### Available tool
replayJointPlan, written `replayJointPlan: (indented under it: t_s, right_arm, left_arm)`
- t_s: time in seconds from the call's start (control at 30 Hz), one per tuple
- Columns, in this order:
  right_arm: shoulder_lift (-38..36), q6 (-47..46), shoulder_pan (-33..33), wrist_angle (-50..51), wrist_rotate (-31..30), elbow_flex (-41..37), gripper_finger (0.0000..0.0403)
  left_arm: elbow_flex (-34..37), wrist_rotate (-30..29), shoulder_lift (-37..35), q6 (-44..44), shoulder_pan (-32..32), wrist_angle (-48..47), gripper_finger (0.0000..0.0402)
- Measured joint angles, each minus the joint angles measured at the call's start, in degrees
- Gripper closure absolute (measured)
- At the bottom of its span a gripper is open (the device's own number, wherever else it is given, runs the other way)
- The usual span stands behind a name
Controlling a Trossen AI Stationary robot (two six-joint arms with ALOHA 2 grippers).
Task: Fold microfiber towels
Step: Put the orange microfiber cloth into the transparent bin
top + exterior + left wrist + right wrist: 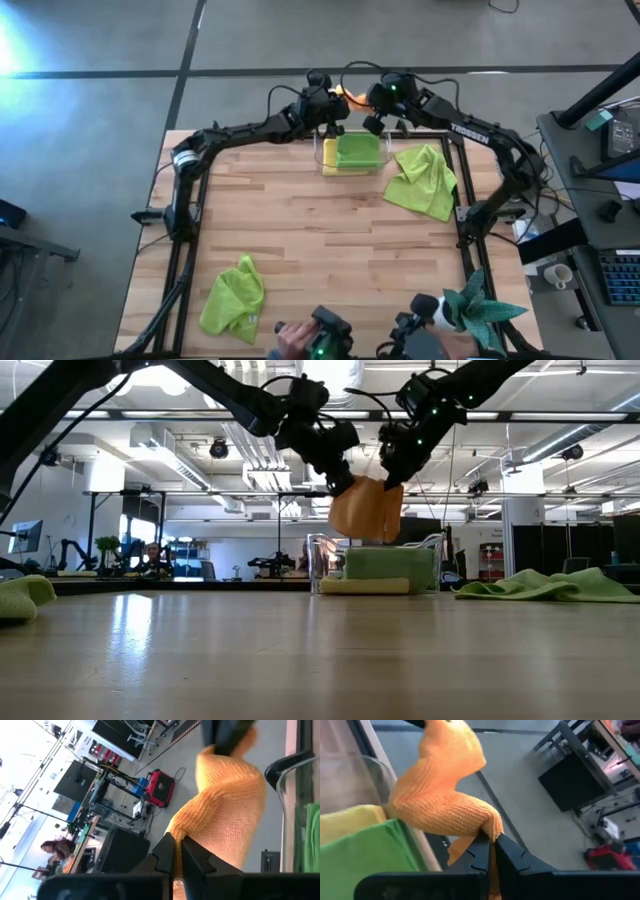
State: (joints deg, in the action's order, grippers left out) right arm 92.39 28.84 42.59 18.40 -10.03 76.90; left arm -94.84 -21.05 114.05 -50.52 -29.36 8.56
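Both end effectors (pixel 343 480) (pixel 392 478) clamped on orange towel (pixel 366 508).

Grey concrete floor (pixel 100 40) is surrounding the pale butcher-block wooden table (pixel 300 230). Bright ceiling strip lights (pixel 545 445) are shining over black-framed workstations (pixel 120 540) standing behind.

An orange towel (pixel 440 795) is being pinched at one edge between the closed jaws of the right gripper (pixel 492 851), its bulk rising ahead of the jaws. Beside the jaws, a folded green towel (pixel 370 855) is lying on a yellow towel (pixel 345 822) inside a clear bin (pixel 382 772).
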Motion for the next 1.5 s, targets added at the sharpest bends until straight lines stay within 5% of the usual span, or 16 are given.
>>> replayJointPlan:
  t_s: [0.47, 0.73, 1.1, 1.5]
  right_arm:
    - [11.34, 4.15, 2.82, 17.62, 4.56, 11.77, 0.0394]
    - [12.52, 1.69, 2.47, 25.05, 8.88, 11.57, 0.0394]
    - [11.79, 1.18, 1.76, 36.58, 13.11, 11.01, 0.0394]
    - [13.07, 1.22, 1.78, 37.48, 17.16, 7.37, 0.0394]
  left_arm:
    - [0.59, 1.36, 2.00, -0.01, -1.34, -6.14, 0.0400]
    - [0.71, 4.08, 2.03, 4.15, -0.65, -19.86, 0.0400]
    - [0.74, 9.21, 1.83, 5.20, 2.31, -27.46, 0.0400]
    - [0.74, 17.06, 1.78, 5.16, 4.54, -33.24, 0.0400]
